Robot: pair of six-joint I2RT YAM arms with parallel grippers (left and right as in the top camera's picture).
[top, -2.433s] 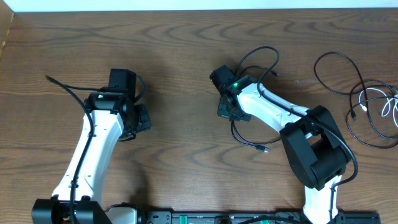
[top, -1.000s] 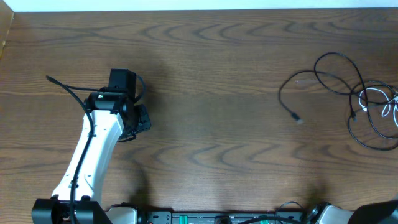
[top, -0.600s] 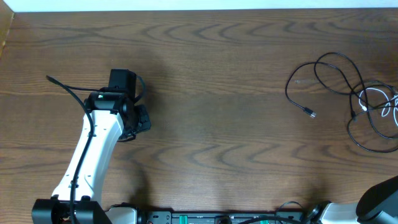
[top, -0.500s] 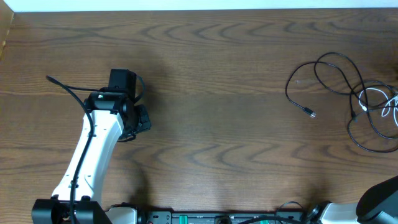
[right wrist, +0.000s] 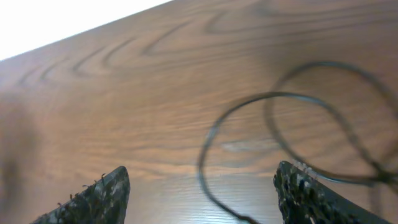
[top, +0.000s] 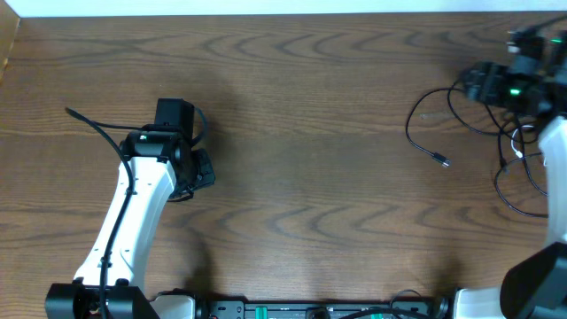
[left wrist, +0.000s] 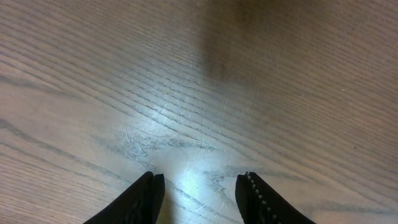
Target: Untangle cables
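Right claw point(right wrist: 202, 171) spread, cables point(right wrist: 273, 94) just ahead

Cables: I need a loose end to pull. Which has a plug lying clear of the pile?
The black cable curving out toward the table's middle: its small plug lies alone on bare table, while the other cables sit bunched in overlapping loops.

Thin black cables point(top: 478, 129) (loosely looped), far right

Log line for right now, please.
left gripper: open, empty, over table | right gripper: open above cables, no grasp | task: cables looped together, not untangled
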